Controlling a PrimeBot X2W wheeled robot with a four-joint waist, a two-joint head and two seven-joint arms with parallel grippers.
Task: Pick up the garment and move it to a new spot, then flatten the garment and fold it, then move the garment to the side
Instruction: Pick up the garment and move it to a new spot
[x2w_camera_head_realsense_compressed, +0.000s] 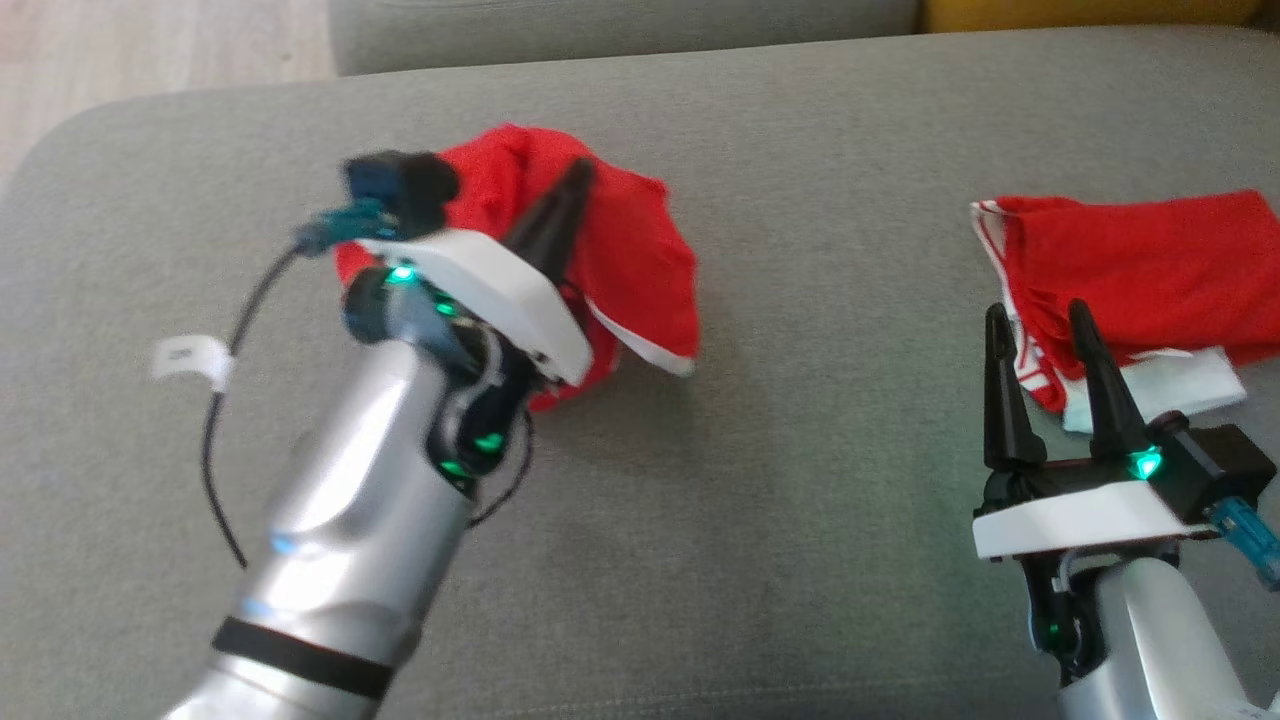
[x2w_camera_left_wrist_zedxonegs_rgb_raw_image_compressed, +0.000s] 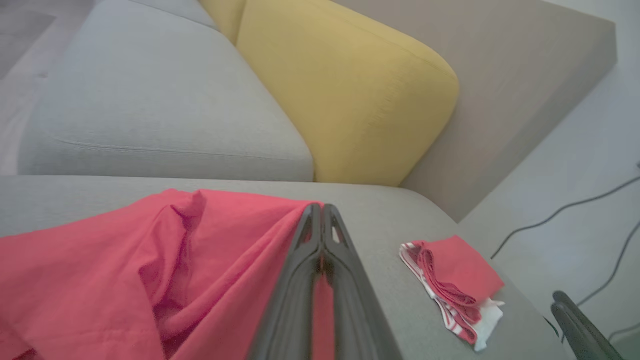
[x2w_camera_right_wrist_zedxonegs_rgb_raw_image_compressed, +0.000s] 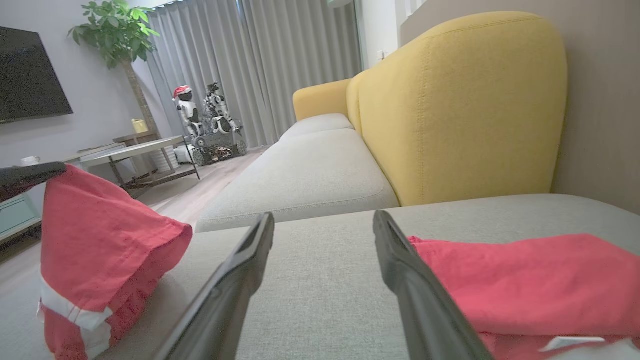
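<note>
seat: grey sofa (x2w_camera_head_realsense_compressed: 800, 550) | back: yellow cushion (x2w_camera_right_wrist_zedxonegs_rgb_raw_image_compressed: 465, 110) | curtains (x2w_camera_right_wrist_zedxonegs_rgb_raw_image_compressed: 260, 60) grey | floor (x2w_camera_right_wrist_zedxonegs_rgb_raw_image_compressed: 215, 182) wood | potted plant (x2w_camera_right_wrist_zedxonegs_rgb_raw_image_compressed: 117, 30)

Right gripper (x2w_camera_right_wrist_zedxonegs_rgb_raw_image_compressed: 323, 220): two dark fingers set well apart, nothing between them, low over the grey cushion (x2w_camera_right_wrist_zedxonegs_rgb_raw_image_compressed: 325, 280); folded red garment (x2w_camera_right_wrist_zedxonegs_rgb_raw_image_compressed: 525, 280): flat on that cushion, just right of the right-hand finger, white tag (x2w_camera_right_wrist_zedxonegs_rgb_raw_image_compressed: 570, 344) at its near edge; hanging red garment (x2w_camera_right_wrist_zedxonegs_rgb_raw_image_compressed: 100, 240): well to the left of the fingers, draped down from the left gripper (x2w_camera_right_wrist_zedxonegs_rgb_raw_image_compressed: 50, 171), which pinches its top corner; white band near its lower edge; yellow backrest (x2w_camera_right_wrist_zedxonegs_rgb_raw_image_compressed: 465, 100): ahead and to the right; grey seat (x2w_camera_right_wrist_zedxonegs_rgb_raw_image_compressed: 310, 175): straight ahead, beyond the fingertips; further off to the left: grey curtains (x2w_camera_right_wrist_zedxonegs_rgb_raw_image_compressed: 260, 60), potted plant (x2w_camera_right_wrist_zedxonegs_rgb_raw_image_compressed: 117, 30), dark screen (x2w_camera_right_wrist_zedxonegs_rgb_raw_image_compressed: 30, 75), low table (x2w_camera_right_wrist_zedxonegs_rgb_raw_image_compressed: 125, 147), small robot figures (x2w_camera_right_wrist_zedxonegs_rgb_raw_image_compressed: 205, 120) on the floor.
</note>
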